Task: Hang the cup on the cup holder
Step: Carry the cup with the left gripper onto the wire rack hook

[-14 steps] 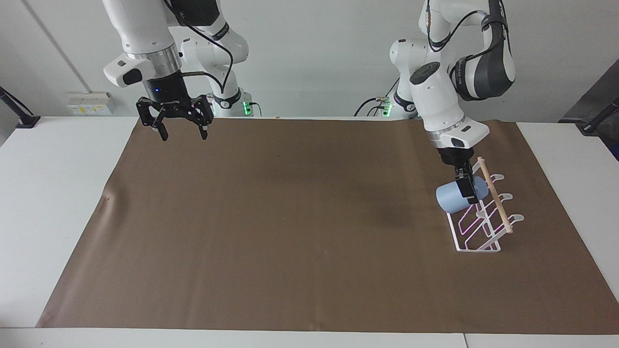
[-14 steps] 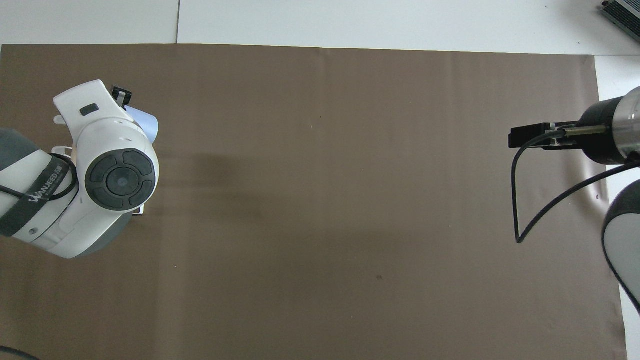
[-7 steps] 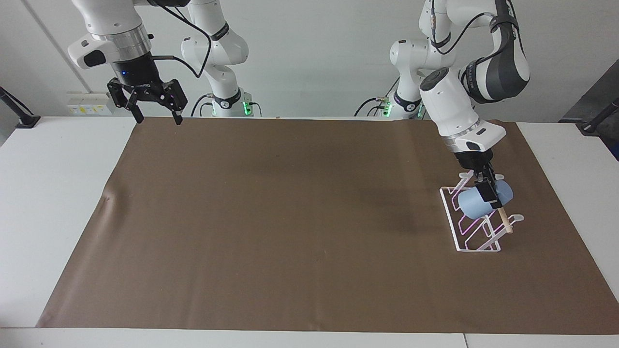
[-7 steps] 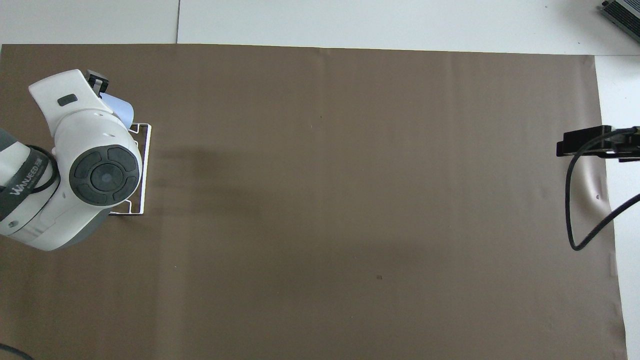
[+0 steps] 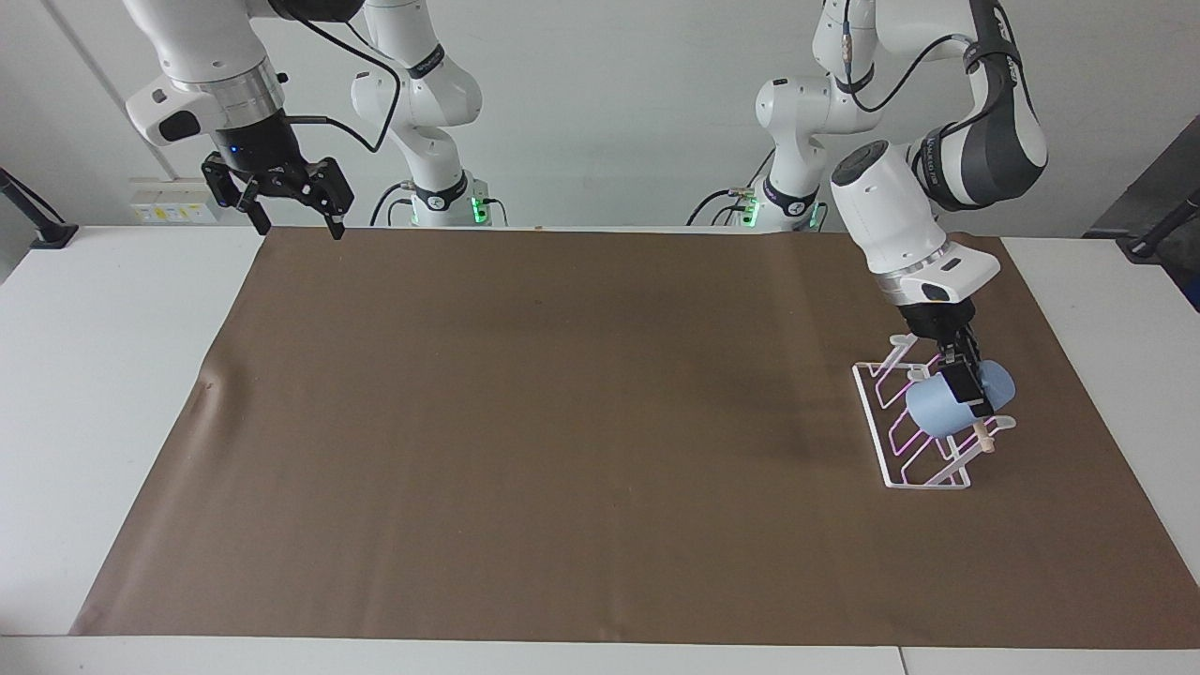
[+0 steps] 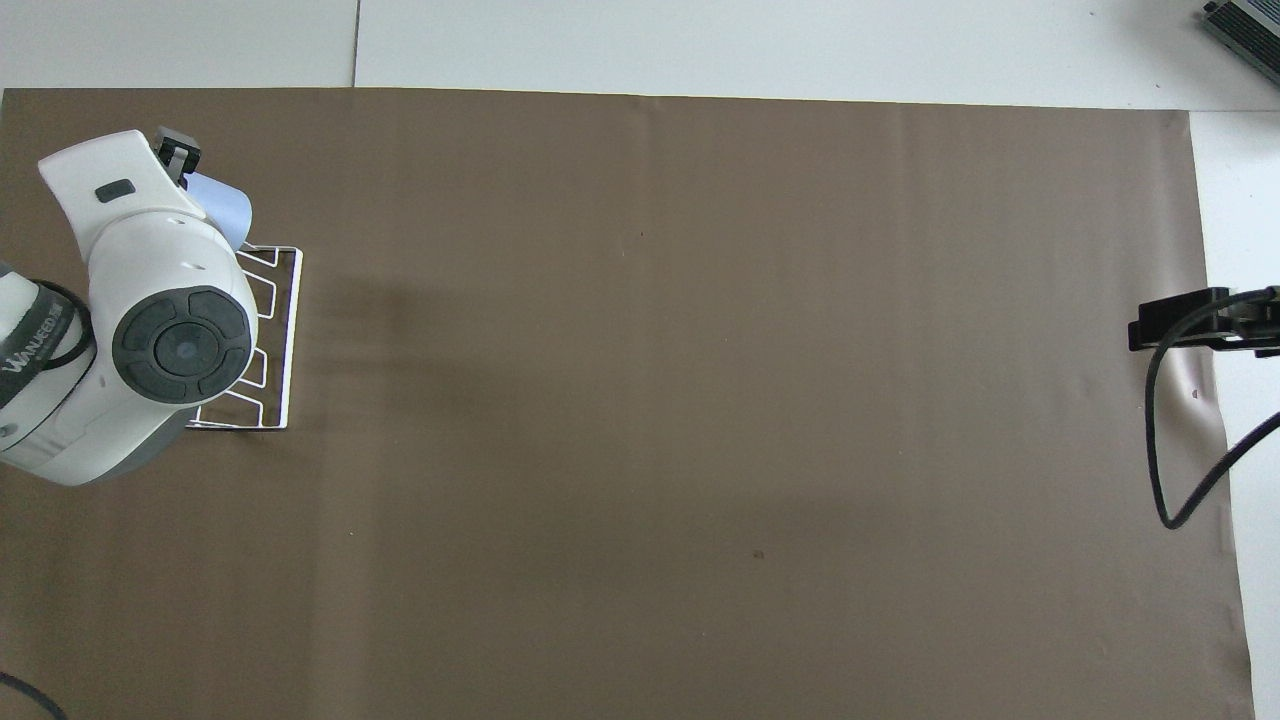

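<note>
Left gripper (image 5: 964, 389) clamped on the cup (image 5: 956, 405), held on its side over the cup holder (image 5: 914, 439) at the left arm's end of the brown mat (image 5: 581, 422). Cup looks light, rigid, smooth-walled, likely slippery; best gripped at the rim wall. Right gripper (image 5: 294, 217) wide, empty, waiting over the mat's edge on its own side. "WANUEED" readable on the left arm's band (image 6: 30, 350).

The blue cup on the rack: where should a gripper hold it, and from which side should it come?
The cup lies tilted on its side over the cup holder. Probably best is the smooth side wall near mid-length, coming from above, as the left gripper holds it. The tumbler has no handle.
</note>
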Tool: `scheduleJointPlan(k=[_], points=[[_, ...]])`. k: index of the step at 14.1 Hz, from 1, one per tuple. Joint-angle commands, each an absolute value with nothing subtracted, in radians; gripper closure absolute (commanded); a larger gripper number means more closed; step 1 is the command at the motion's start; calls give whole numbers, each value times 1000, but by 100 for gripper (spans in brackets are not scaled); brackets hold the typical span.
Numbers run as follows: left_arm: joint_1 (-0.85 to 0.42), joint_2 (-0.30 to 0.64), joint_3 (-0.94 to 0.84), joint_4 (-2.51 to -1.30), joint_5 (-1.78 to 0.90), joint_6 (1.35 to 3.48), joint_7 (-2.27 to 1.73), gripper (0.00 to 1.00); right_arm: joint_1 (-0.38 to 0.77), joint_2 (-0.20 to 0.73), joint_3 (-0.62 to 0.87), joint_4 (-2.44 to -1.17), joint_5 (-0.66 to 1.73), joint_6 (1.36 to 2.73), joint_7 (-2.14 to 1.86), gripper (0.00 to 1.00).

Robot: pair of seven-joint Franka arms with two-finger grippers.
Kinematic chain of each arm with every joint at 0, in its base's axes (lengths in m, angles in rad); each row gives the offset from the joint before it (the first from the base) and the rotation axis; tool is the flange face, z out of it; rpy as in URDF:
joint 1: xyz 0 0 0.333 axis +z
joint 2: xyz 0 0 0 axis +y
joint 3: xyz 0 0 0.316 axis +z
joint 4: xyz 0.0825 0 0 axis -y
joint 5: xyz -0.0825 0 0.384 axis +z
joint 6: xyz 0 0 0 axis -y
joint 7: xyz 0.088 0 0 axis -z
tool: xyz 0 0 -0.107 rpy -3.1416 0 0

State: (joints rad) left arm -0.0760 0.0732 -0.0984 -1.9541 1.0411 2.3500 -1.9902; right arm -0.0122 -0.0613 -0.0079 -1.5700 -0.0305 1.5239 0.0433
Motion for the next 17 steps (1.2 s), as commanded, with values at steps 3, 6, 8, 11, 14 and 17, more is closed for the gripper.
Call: scheduleJointPlan(k=[3,6,8,11,14,17], points=[[-43,74,-104,-1999,1086,2405,-1999,100,-41,-52,5,-1584,-43,1515,28,0],[-41,66,-104,-2031,1101,2422,-1999,100,-38,-101,6,-1684,-41,1564,17,0],[-32,60,-104,-2057,1115,2433,-1999,100,-44,-104,6,-1690,-43,1569,14,0],[-29,60,-104,-2082,1121,2442,-1999,100,-45,-133,8,-1683,-44,1559,18,0],[-31,72,-104,-2089,1123,2436,-2000,100,-46,-137,9,-1690,-41,1568,23,0],[-35,72,-104,-2089,1123,2430,-1999,100,-48,-137,6,-1694,-9,1572,26,0]])
